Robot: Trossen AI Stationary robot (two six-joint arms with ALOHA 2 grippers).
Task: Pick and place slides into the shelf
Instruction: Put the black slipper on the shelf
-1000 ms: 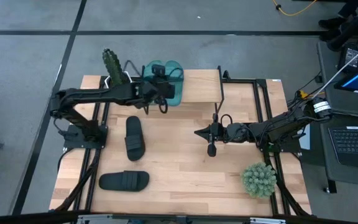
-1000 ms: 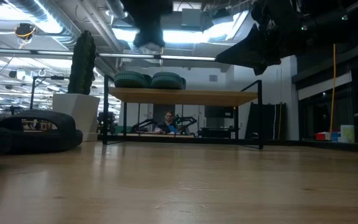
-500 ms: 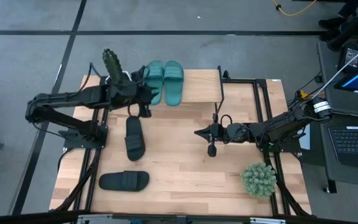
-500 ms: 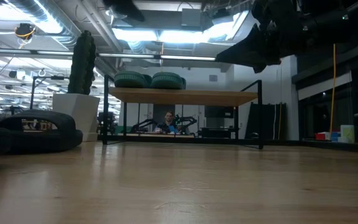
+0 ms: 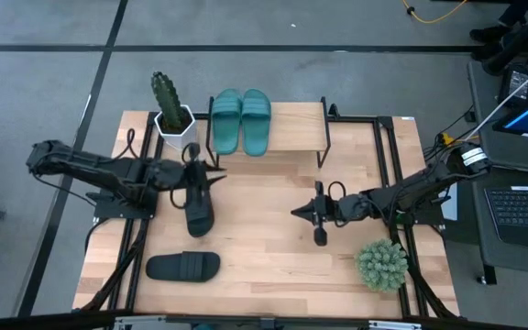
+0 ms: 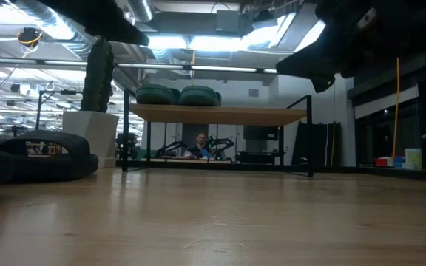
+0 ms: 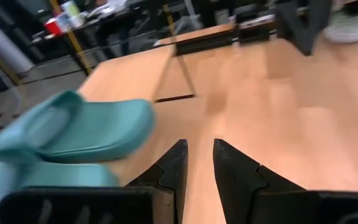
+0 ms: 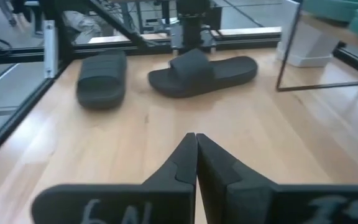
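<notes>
Left gripper (image 5: 216, 174) has pulled back off the shelf (image 5: 291, 128) since a second ago, now above the table (image 5: 273, 247) by the upper end of one black slide (image 5: 199, 203); nothing held, fingers (image 7: 174, 168) slightly apart with a narrow gap showing in the left wrist view. Both teal slides (image 5: 240, 120) now fully uncovered, side by side on the left part of the shelf plank, touching or nearly so; they have not shifted. Right gripper (image 5: 294, 212) drifted slightly toward the near edge, still hovering mid-table, fingers (image 8: 185, 163) pressed together, empty.

Outward from left gripper: black slide directly beside and partly under it in the high view, lying lengthwise, on the table in front of the shelf. Second black slide (image 5: 183, 267) well apart toward the near-left edge, lying crosswise. Right wrist view shows both black slides (image 8: 202, 71) across the table, apart from each other.

Potted cactus (image 5: 170, 108) in a white pot just left of the shelf. Bushy green plant (image 5: 381, 264) near the right front, by the right arm. Low view: teal slides (image 6: 178, 95) sit on top of the shelf (image 6: 220, 114), a person small behind it, under the plank. Laptop (image 5: 521, 203) off the table on the right.
</notes>
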